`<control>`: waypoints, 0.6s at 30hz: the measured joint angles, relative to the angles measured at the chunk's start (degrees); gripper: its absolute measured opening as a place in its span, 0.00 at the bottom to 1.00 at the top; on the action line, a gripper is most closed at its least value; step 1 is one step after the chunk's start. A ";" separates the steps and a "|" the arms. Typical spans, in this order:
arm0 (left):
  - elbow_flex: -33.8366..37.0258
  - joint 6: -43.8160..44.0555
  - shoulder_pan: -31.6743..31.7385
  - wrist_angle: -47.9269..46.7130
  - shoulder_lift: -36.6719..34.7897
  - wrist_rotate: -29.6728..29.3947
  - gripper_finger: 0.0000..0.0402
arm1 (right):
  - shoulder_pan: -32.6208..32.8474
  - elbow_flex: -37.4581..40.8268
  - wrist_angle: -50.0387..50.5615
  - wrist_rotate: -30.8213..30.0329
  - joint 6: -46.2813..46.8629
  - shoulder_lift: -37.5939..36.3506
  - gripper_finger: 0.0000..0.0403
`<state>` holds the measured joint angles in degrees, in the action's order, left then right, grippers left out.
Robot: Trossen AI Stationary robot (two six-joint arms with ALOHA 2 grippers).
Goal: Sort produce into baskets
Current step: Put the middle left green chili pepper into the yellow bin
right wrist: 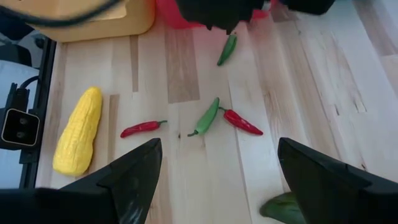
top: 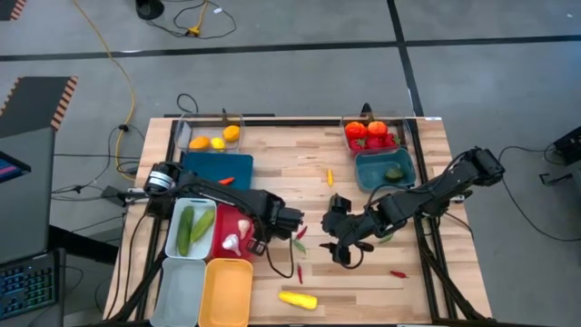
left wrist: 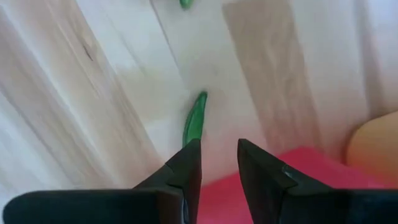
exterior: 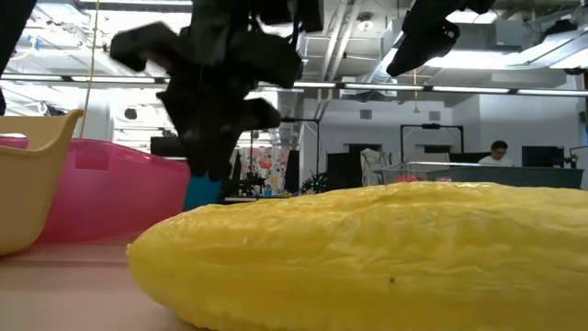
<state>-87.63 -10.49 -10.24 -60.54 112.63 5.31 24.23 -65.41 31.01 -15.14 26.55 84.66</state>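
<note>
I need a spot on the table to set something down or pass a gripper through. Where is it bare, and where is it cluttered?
Bare wood runs down the table's middle, between the dark blue bin and the teal bin, save a small orange piece. It is crowded lower down: chillies lie between the left gripper and right gripper, with the yellow squash below.

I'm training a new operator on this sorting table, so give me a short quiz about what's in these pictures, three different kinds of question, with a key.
1. True or false: the white basket holds two green cucumbers.
2. Where does the yellow squash lie? A, in the yellow basket; B, on the bare table; C, in the teal basket.
3. Which tool stands wide open, facing the loose chillies?
Key: 1 true; 2 B; 3 the right tool.
</note>
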 joint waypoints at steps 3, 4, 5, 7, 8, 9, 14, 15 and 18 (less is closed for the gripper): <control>-1.17 0.43 -0.32 0.09 -0.72 -0.59 0.22 | 0.00 0.00 -0.03 0.00 0.00 0.00 0.86; -1.18 0.45 -0.37 0.24 -0.71 -0.95 0.22 | 0.00 0.00 -0.05 0.00 0.00 0.00 0.86; -1.12 0.45 -0.37 0.22 -0.62 -1.47 0.22 | 0.00 0.00 -0.05 0.00 0.00 0.00 0.86; -1.08 0.47 -0.32 0.30 -0.52 -2.82 0.23 | 0.00 0.00 -0.05 0.00 0.00 0.00 0.86; -1.10 0.45 -0.30 0.42 -0.48 -3.28 0.23 | 0.00 0.00 -0.05 0.00 0.00 0.00 0.86; -1.12 0.45 -0.26 0.42 -0.48 -3.69 0.23 | 0.00 0.00 -0.07 0.00 0.00 0.00 0.86; -1.12 -0.19 -0.03 0.81 0.82 -4.03 0.23 | 0.00 0.00 -0.09 0.00 0.00 0.00 0.86; -1.09 -0.32 0.00 0.76 1.04 -4.06 0.23 | 0.00 0.00 -0.11 0.00 0.00 0.00 0.86; -0.72 -1.96 0.07 2.03 1.92 -4.28 0.23 | 0.00 0.00 -0.17 0.00 0.00 0.00 0.86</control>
<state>-88.35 -12.45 -10.18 -58.50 114.55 1.03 24.23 -65.41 30.84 -15.14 26.55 84.66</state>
